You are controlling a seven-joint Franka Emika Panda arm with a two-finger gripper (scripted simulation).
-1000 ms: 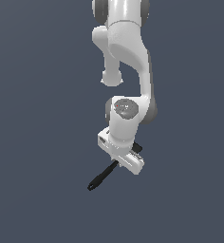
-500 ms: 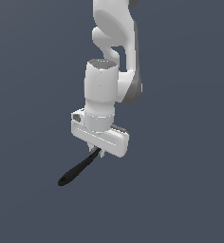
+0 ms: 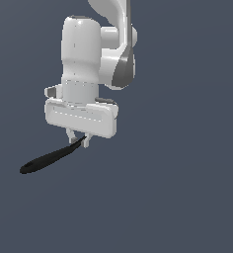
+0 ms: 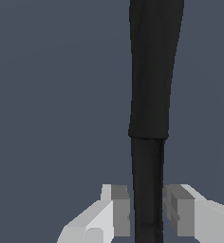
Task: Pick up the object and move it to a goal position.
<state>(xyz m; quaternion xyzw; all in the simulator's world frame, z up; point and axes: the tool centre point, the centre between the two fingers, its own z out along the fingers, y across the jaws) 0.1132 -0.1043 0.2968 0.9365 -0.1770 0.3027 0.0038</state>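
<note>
My gripper (image 3: 80, 141) is shut on the black tool (image 3: 49, 158), holding it by its thin neck. The tool hangs in the air and slants down toward the exterior view's left. In the wrist view the tool (image 4: 152, 85) runs as a long black bar between my two grey fingertips (image 4: 121, 209), which press on its thin part from both sides; my gripper (image 4: 147, 211) is closed around it. The held part of the tool is seen between the fingers.
Only a plain dark grey-blue background shows in both views. The white arm (image 3: 89, 54) rises above the gripper.
The arm has moved toward the exterior view's left and nearer the camera, carrying the black tool with it. The grip on the tool is unchanged.
</note>
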